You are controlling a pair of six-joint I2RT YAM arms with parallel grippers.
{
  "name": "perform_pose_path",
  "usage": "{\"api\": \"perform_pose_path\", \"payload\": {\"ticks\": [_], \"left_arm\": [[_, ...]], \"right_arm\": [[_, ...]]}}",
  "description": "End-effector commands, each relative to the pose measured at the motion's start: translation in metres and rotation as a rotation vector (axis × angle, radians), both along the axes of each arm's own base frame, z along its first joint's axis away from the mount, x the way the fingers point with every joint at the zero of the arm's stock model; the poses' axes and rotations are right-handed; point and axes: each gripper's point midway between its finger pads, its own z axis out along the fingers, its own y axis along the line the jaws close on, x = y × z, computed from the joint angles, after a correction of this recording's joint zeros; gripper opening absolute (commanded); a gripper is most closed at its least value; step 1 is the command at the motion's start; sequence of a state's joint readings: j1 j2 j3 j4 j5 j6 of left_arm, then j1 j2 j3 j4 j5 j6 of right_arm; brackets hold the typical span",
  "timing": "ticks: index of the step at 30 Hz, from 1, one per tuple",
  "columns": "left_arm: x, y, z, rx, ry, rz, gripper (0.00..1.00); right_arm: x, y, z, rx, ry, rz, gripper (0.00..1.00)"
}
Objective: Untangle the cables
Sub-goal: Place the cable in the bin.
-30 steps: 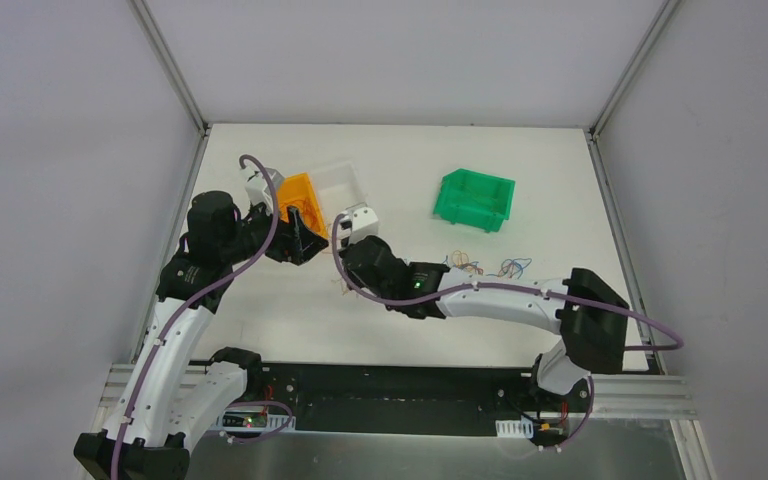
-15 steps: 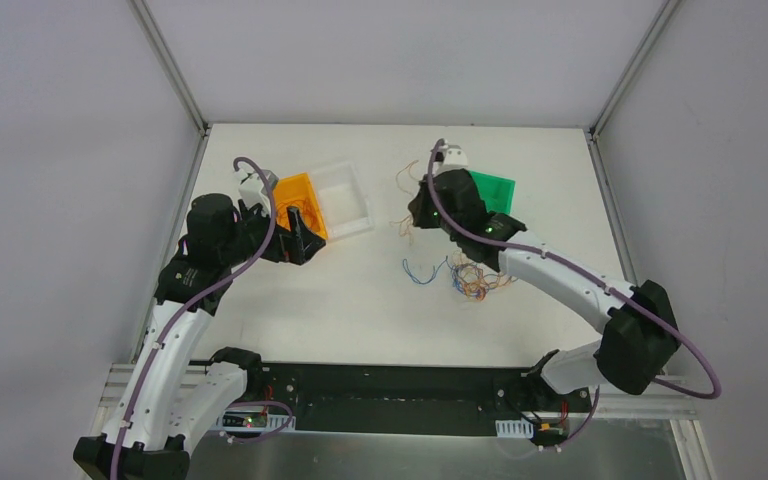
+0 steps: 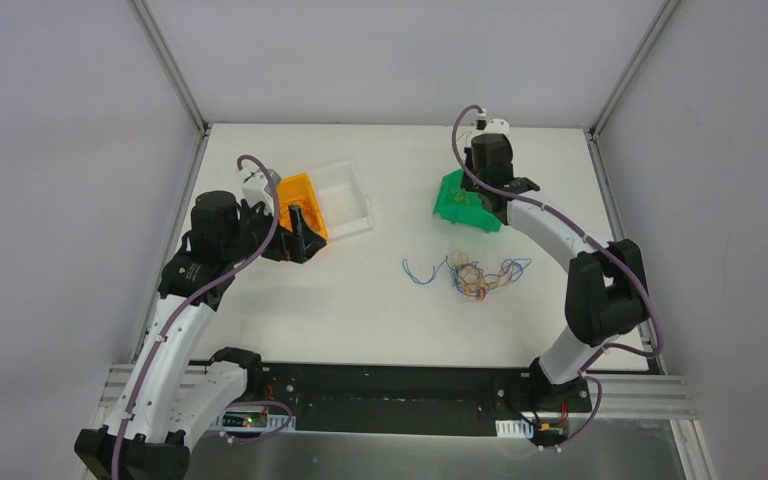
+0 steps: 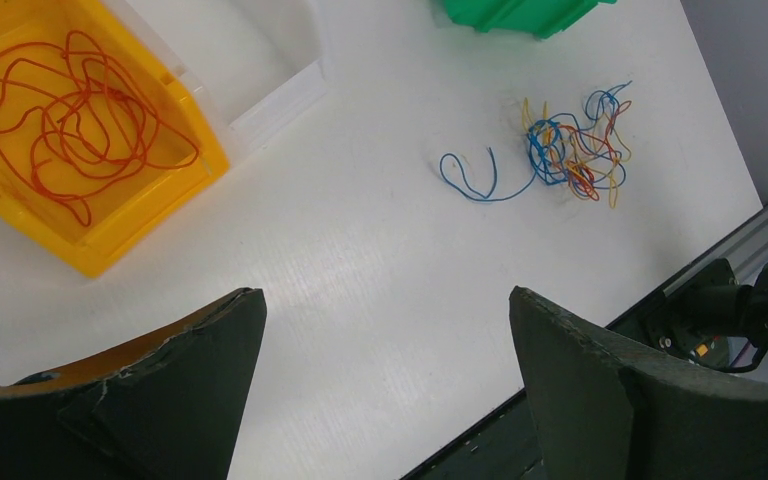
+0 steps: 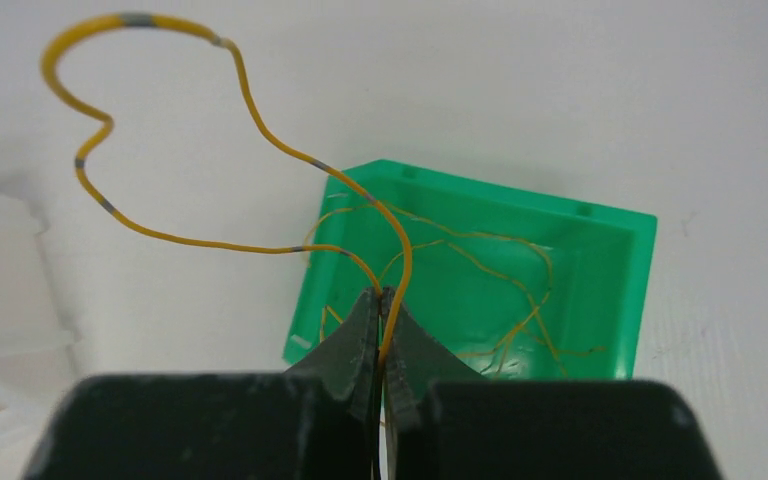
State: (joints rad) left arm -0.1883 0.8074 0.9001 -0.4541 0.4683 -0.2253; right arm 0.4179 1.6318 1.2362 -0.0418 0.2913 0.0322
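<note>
Cables (image 3: 475, 275) clumped at centre of overhead view, only right wrist view shows right fingers (image 5: 360, 345) pinching yellow wire (image 5: 125, 19) over green bin (image 5: 600, 270), left fingers (image 4: 190, 390) spread wide

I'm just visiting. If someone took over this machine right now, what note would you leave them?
Left gripper: open, empty, above the table near the orange bin, which holds red wire.
Right gripper: shut on a yellow wire over the green bin, which holds yellow strands.
Left to do: the mixed clump on the table, a blue strand trailing from it.
</note>
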Motion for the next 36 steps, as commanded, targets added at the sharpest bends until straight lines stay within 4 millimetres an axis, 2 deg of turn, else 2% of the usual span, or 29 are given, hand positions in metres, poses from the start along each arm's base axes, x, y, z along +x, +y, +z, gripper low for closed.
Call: {"api": "perform_pose_path", "payload": {"ticks": [1, 3, 6, 9, 13, 17, 24, 27, 31, 36], "left_arm": [[0.001, -0.003, 0.001, -0.004, -0.003, -0.023, 0.95], [0.002, -0.002, 0.000, -0.002, -0.003, -0.020, 0.95], [0.002, -0.002, 0.000, -0.001, 0.000, -0.021, 0.95], [0.003, -0.003, -0.001, -0.002, 0.004, -0.023, 0.94], [0.002, -0.003, 0.000, -0.002, 0.003, -0.023, 0.94], [0.001, -0.002, 0.000, -0.001, -0.002, -0.023, 0.94], [0.002, -0.002, -0.002, 0.001, 0.003, -0.018, 0.94], [0.001, -0.001, -0.001, 0.002, -0.001, -0.016, 0.94], [0.002, -0.001, -0.001, 0.005, -0.002, -0.013, 0.94], [0.002, -0.001, -0.003, 0.003, 0.005, -0.014, 0.94]], "right_arm": [[0.038, -0.038, 0.007, -0.125, -0.118, -0.135, 0.00], [0.041, -0.056, -0.009, -0.214, -0.127, -0.194, 0.00], [0.038, -0.066, -0.037, -0.284, -0.071, -0.208, 0.00], [0.029, -0.061, -0.059, -0.282, 0.047, -0.179, 0.00], [0.002, -0.048, -0.091, -0.261, 0.234, -0.074, 0.00], [-0.017, -0.056, -0.109, -0.310, 0.373, -0.066, 0.03], [-0.023, -0.068, -0.104, -0.271, 0.503, -0.070, 0.18], [-0.026, -0.068, -0.094, -0.257, 0.519, -0.058, 0.20], [-0.030, -0.065, -0.073, -0.231, 0.482, -0.043, 0.43], [-0.031, -0.065, -0.039, -0.199, 0.404, -0.041, 0.54]]}}
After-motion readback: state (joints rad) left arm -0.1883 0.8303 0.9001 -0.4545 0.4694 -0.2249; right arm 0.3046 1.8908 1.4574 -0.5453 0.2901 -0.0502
